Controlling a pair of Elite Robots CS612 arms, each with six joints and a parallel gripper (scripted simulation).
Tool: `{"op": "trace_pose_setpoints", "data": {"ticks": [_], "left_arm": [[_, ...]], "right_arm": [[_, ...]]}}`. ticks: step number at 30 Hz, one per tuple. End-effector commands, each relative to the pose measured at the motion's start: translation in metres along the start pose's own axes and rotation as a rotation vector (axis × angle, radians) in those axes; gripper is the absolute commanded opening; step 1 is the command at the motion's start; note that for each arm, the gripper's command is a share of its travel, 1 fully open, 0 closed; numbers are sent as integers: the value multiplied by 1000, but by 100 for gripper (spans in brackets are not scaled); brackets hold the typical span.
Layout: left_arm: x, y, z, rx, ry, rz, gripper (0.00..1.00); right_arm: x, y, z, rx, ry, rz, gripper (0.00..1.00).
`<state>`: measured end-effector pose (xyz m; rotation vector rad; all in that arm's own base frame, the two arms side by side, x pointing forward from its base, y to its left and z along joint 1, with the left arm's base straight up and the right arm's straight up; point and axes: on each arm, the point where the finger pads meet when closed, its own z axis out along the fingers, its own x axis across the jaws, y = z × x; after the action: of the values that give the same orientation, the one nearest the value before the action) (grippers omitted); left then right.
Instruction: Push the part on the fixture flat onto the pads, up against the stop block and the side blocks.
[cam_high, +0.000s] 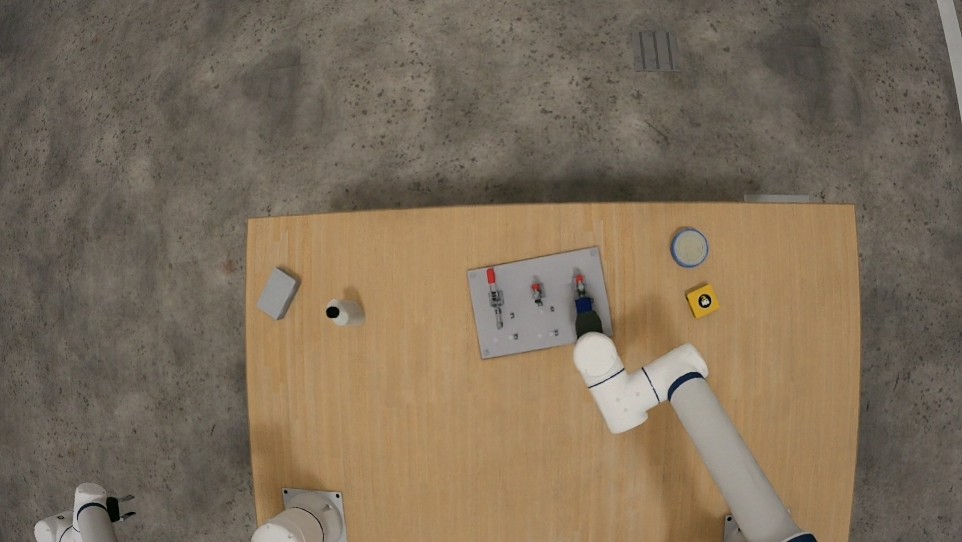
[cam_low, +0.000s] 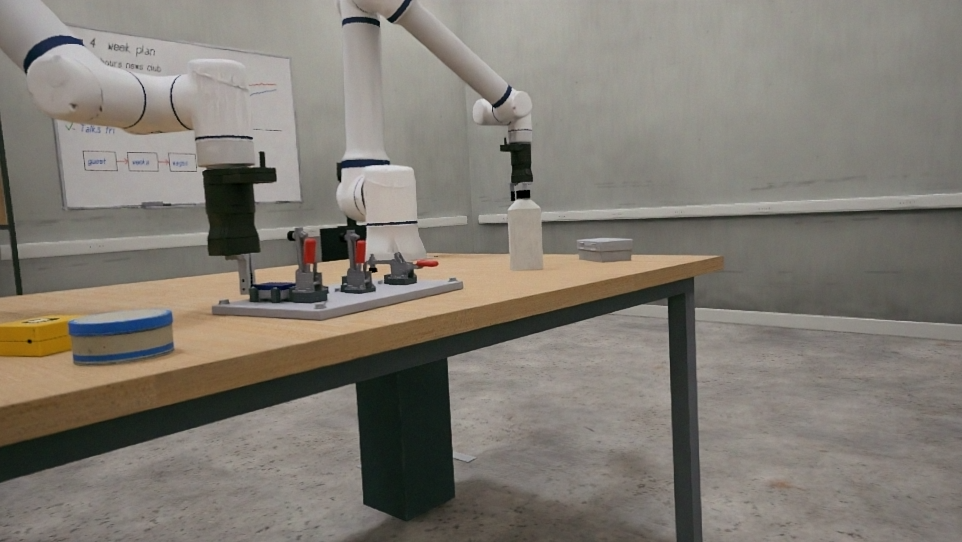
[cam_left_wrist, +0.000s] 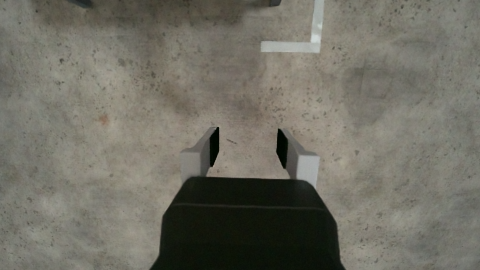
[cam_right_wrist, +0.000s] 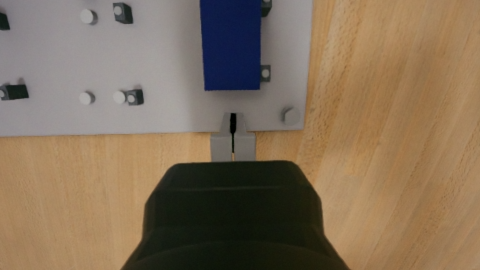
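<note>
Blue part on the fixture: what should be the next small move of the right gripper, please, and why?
Probably ease the shut right gripper forward against the near end of the blue part. In the right wrist view, its fingertips line up with that end but appear short of it, and the part's long edge already lies along the side blocks.

Part (cam_high: 583, 305) (cam_low: 271, 287) (cam_right_wrist: 231, 47) on fixture plate (cam_high: 538, 346) (cam_low: 390, 296) (cam_right_wrist: 165, 55), seemingly against side blocks (cam_right_wrist: 265, 73); bottle (cam_high: 346, 311) (cam_low: 525, 235) well apart.

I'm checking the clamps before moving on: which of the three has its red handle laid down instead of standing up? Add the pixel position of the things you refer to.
The clamp (cam_high: 496, 297) (cam_low: 401, 268) farthest from the blue part (cam_high: 582, 305) (cam_low: 274, 286) (cam_right_wrist: 231, 47); the other two handles stand upright.
</note>
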<state>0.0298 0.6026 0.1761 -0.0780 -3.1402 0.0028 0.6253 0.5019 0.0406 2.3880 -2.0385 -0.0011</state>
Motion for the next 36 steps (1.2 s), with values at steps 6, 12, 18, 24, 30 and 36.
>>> {"op": "trace_pose_setpoints", "data": {"ticks": [6,12,18,24,30,36], "left_arm": [[0,1,-1,-2,0,0,100],[0,1,-1,-2,0,0,100],[0,1,-1,-2,0,0,100],[0,1,-1,-2,0,0,100],[0,1,-1,-2,0,0,100],[0,1,-1,-2,0,0,100]], "right_arm": [[0,-1,-1,2,-1,0,0],[0,-2,-1,2,-1,0,0],[0,-5,-1,2,-1,0,0],[0,-5,-1,2,-1,0,0],[0,-5,-1,2,-1,0,0],[0,-5,-1,2,-1,0,0]]}}
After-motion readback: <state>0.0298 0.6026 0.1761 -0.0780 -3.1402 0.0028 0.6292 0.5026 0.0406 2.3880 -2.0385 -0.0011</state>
